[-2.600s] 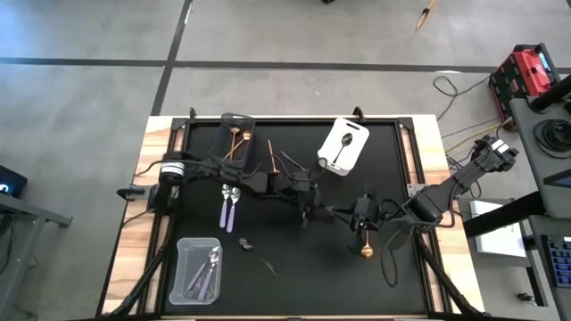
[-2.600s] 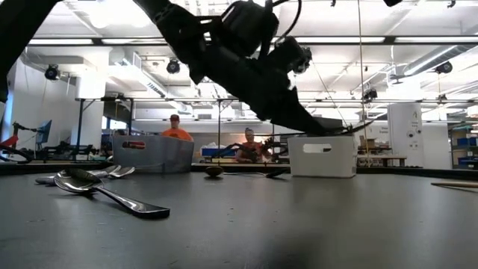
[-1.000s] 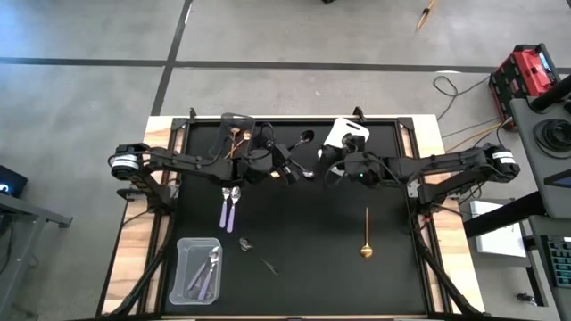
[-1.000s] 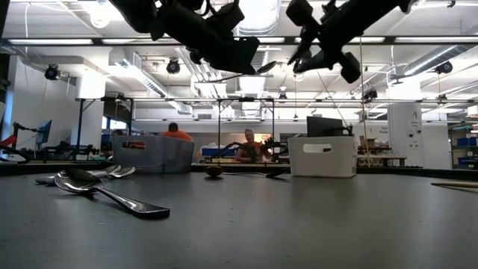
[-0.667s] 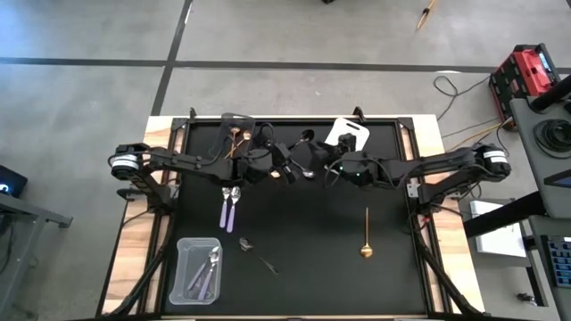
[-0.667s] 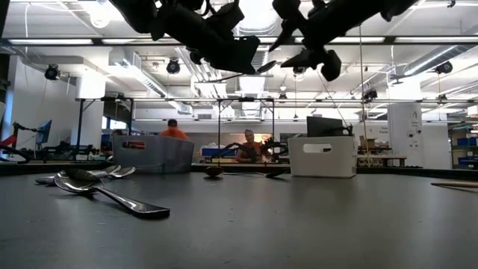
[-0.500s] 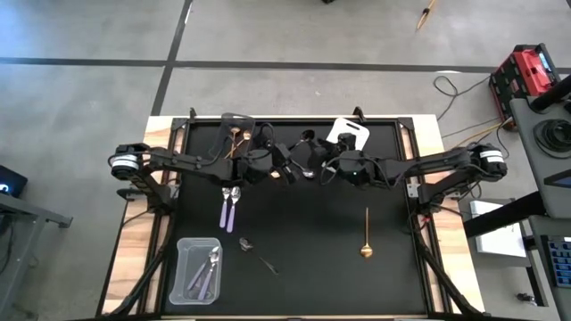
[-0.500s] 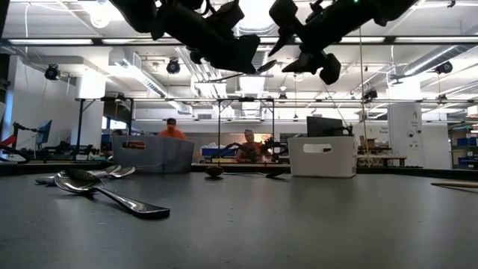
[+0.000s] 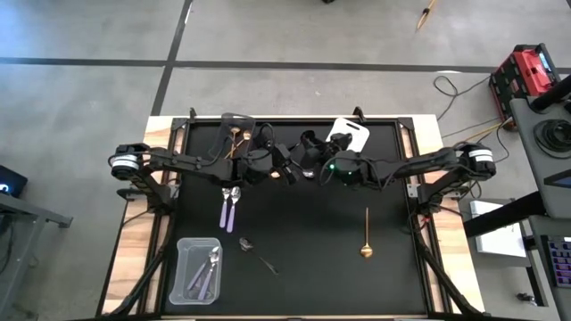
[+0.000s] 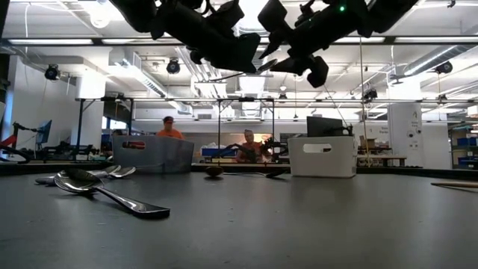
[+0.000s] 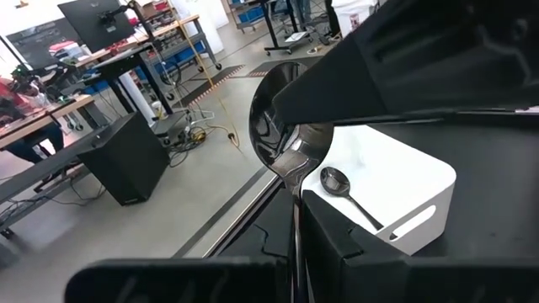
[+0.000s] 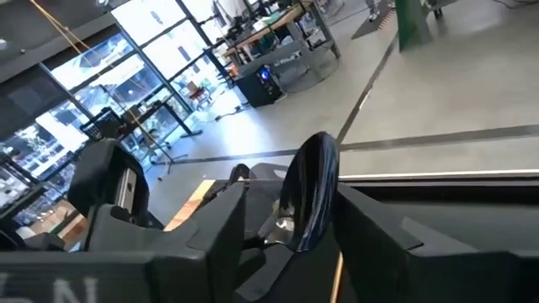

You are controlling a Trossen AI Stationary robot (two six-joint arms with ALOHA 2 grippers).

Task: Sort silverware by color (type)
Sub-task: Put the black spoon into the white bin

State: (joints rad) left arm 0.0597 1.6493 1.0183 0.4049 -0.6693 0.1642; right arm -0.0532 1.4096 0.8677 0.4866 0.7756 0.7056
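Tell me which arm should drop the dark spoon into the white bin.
Probably the right. Its gripper brackets the dark spoon's bowl, which the left gripper holds up, and the white bin sits on the right arm's side.

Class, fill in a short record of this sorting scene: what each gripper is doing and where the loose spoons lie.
left gripper: shut on the dark spoon, raised above the table
right gripper: jaws open, either side of that spoon's bowl
white bin: holds one dark spoon
loose on table: gold spoon, lilac-handled spoons
stage: looks like a handover between arms
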